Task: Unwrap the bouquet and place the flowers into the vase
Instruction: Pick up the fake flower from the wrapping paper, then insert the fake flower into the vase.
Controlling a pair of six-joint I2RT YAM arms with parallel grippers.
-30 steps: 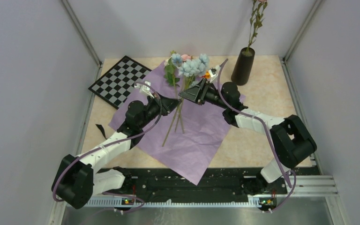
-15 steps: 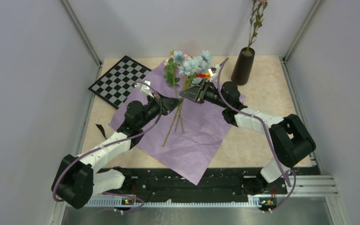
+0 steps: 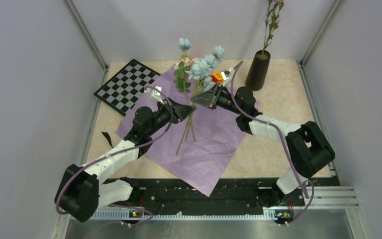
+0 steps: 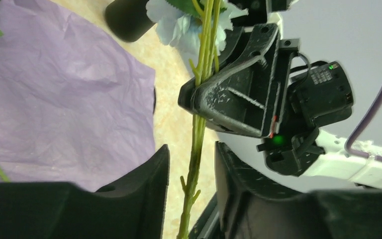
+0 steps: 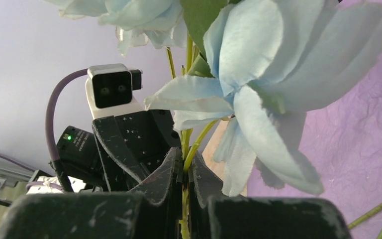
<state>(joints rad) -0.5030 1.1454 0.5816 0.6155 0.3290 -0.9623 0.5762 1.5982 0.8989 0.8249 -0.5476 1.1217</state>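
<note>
Right fingers [image 5: 164, 180] pinch the flowers [image 3: 201, 67] by their stems; left fingers [image 4: 145, 188] stand parted around them, above paper [image 3: 214, 144].

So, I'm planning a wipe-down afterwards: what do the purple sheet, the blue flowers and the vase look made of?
The purple sheet looks like thin matte paper, going by its fine crinkles and creases. The flowers are probably artificial: cloth-like petals with slightly frayed edges on plastic-looking green stems. The vase is dark, smooth and matte; ceramic or plastic, hard to tell.
</note>
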